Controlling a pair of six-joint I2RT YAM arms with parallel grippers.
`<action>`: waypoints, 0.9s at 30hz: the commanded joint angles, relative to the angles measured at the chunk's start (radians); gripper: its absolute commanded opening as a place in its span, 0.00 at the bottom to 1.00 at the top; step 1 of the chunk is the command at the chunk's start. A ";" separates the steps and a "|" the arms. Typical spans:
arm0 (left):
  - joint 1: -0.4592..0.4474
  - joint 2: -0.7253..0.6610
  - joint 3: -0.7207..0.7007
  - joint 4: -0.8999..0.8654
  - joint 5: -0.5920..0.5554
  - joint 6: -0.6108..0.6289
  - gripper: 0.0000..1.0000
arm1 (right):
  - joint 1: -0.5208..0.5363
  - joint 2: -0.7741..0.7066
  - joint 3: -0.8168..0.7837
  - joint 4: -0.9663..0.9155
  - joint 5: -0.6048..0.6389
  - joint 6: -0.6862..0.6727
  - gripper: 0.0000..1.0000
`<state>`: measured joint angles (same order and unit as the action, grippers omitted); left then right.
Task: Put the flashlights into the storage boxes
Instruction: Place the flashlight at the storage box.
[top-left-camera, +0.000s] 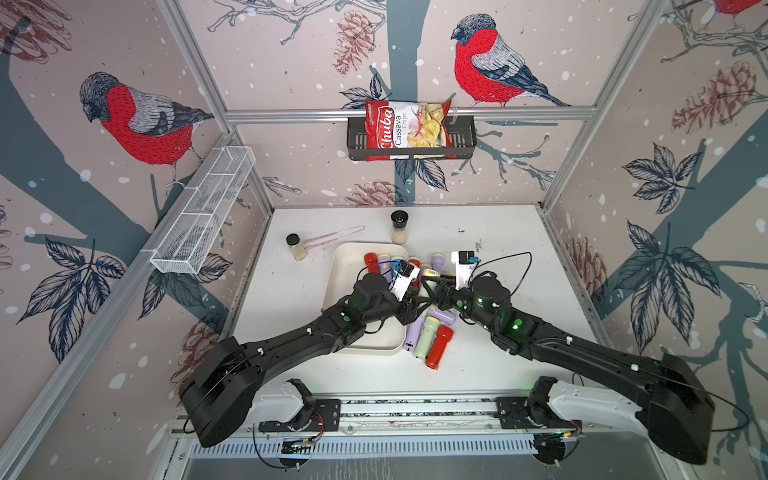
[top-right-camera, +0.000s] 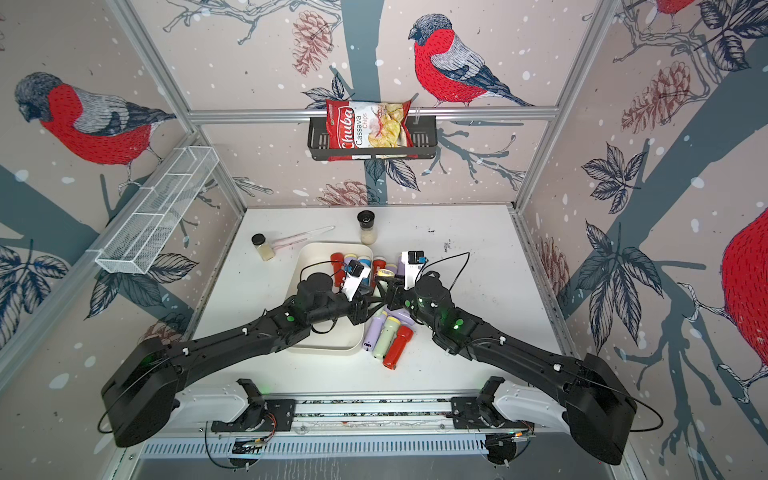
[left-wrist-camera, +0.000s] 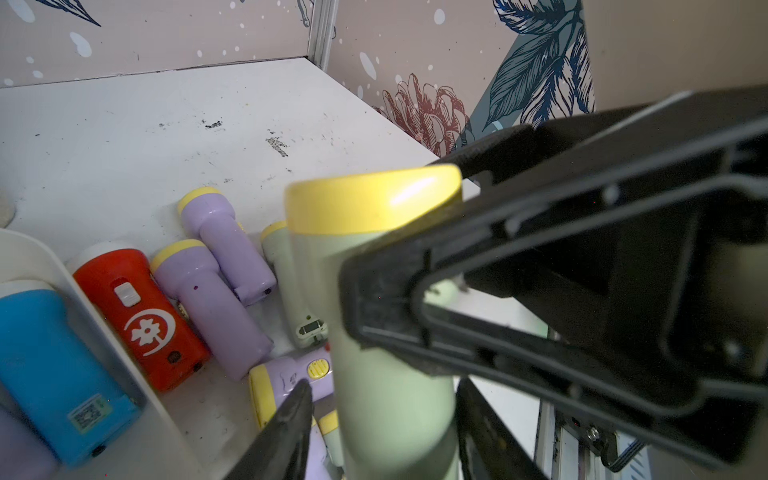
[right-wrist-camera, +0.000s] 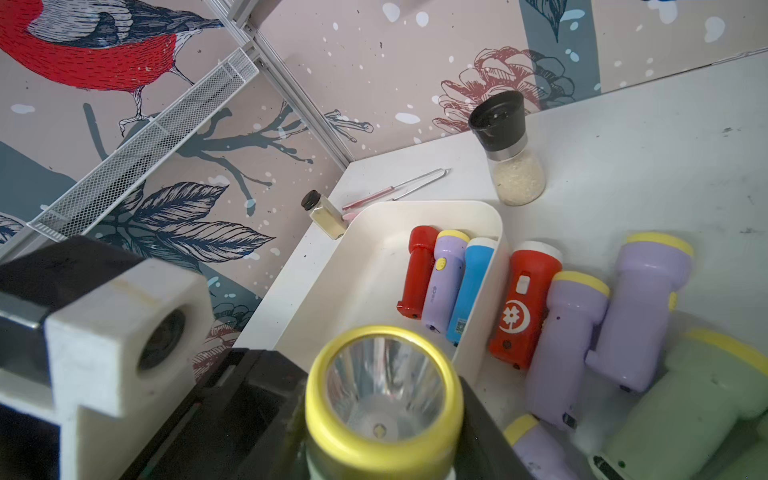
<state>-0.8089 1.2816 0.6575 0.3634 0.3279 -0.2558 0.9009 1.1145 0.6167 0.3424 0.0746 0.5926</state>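
Flashlight held: a pale green flashlight (left-wrist-camera: 395, 399) with a yellow head is up off the tabletop (top-left-camera: 519, 324), between the two arms and above the loose pile.
Right fingers (right-wrist-camera: 482, 428): clenched on the pale green flashlight just below its head. In the right wrist view its lens faces the camera.
Left fingers (left-wrist-camera: 286, 428): spread to either side of the same flashlight's body, lower down. A gap shows between one finger and the body, so they are not clamped.
Storage box (top-left-camera: 351, 268): a cream-white tray lying flat, left of centre, with the left arm reaching over its near end.
Inside the box: a red flashlight (right-wrist-camera: 417, 270), a lilac flashlight (right-wrist-camera: 446, 278) and a blue flashlight (right-wrist-camera: 471, 286) lie side by side at the far end. The blue one is against the right wall.
Beside the box: a marked red flashlight (right-wrist-camera: 523, 303) with a white head lies just outside the right wall, with two lilac ones (right-wrist-camera: 569, 345) next to it.
Near corner: a lilac torch (top-left-camera: 412, 336), a green torch (top-left-camera: 424, 338) and a red torch (top-left-camera: 438, 347) lie side by side on the tabletop.
Jars: a black-capped grinder (top-left-camera: 400, 227) stands behind the box. A small jar (top-left-camera: 296, 246) lies to its far left, beside a thin pinkish tool (top-left-camera: 332, 236).
Walls: a white mesh basket (top-left-camera: 203, 208) is on the left. A black basket (top-left-camera: 465, 137) at the back holds a chips bag (top-left-camera: 405, 126).
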 joint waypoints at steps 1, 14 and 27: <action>-0.001 0.001 0.009 0.054 -0.019 -0.003 0.52 | 0.008 0.004 0.013 0.044 0.010 -0.018 0.39; -0.001 0.009 0.017 0.029 -0.076 -0.036 0.27 | 0.027 0.017 0.023 0.037 0.008 -0.028 0.45; 0.171 -0.036 0.035 -0.256 -0.241 -0.132 0.25 | -0.018 -0.014 0.013 -0.069 0.103 -0.023 1.00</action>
<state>-0.6918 1.2564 0.6758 0.2142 0.1448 -0.3462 0.8928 1.0996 0.6342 0.2836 0.1585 0.5571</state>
